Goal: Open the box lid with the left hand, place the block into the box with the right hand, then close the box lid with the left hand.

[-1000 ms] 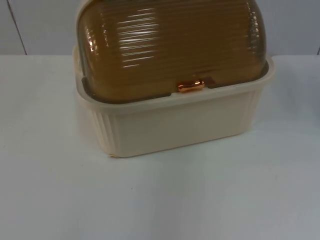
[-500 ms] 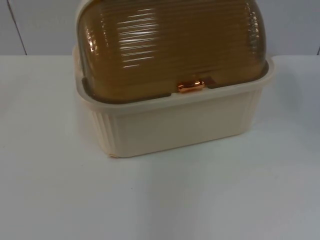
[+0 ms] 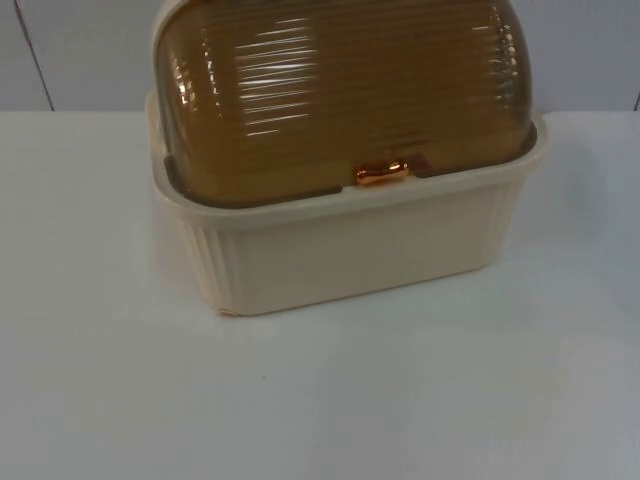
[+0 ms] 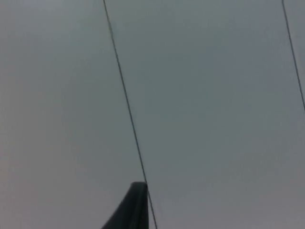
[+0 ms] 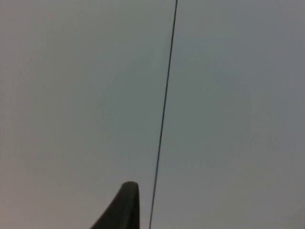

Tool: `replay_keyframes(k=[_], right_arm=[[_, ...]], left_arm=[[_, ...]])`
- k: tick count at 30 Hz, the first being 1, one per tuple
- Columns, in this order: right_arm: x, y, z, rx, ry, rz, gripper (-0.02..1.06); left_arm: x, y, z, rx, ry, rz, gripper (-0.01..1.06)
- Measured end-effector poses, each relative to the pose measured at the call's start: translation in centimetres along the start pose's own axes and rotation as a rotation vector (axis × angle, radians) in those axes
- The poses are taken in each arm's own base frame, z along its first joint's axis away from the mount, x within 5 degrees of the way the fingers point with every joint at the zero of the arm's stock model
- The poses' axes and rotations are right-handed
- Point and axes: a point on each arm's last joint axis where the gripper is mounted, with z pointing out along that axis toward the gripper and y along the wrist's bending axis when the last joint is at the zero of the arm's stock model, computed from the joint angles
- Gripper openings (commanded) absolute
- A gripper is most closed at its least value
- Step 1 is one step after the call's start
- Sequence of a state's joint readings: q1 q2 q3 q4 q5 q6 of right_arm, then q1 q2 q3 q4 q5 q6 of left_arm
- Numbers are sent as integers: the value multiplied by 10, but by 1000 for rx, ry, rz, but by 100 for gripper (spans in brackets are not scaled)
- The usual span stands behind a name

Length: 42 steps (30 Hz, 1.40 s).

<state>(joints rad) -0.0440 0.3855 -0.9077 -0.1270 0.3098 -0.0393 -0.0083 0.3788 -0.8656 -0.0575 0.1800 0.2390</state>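
The cream box [image 3: 350,250] sits at the far side of the white counter [image 3: 320,400], its brown lid [image 3: 340,90] shut. Both pincers face the grey wall [image 4: 214,95]; I cannot tell their state.

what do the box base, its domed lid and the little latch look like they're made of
Cream ribbed box base: opaque plastic by its look, matte moulded flutes. Amber domed lid: translucent ribbed plastic, glossy highlights. Copper-coloured latch: shiny, metal or plated plastic; cannot tell which.
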Motion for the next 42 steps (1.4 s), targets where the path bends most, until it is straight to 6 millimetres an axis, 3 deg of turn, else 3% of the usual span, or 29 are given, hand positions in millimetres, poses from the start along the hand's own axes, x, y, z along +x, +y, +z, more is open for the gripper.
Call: replay_keyframes(k=[5,8,15,23,30,42], right_arm=[[-4,-3,-25,18,-24,38,105],[-3,-4,-33,21,-12,55,105],[1,-7,-76,40,12,98,105],[-25,-14,-123,69,-120,91,105],[-35,-16,-149,80,-200,88,105],[-30,1,-151,-117,-132,56,105]], left_arm=[[-15,2,-41,-16,-97,-2,105],[-18,3,-51,-19,-117,-5,105],[-17,0,-76,8,-101,-71,105],[-36,5,-121,-43,-236,-5,105],[-39,6,-128,-41,-210,3,105],[-38,5,-131,-25,-149,-1,105]])
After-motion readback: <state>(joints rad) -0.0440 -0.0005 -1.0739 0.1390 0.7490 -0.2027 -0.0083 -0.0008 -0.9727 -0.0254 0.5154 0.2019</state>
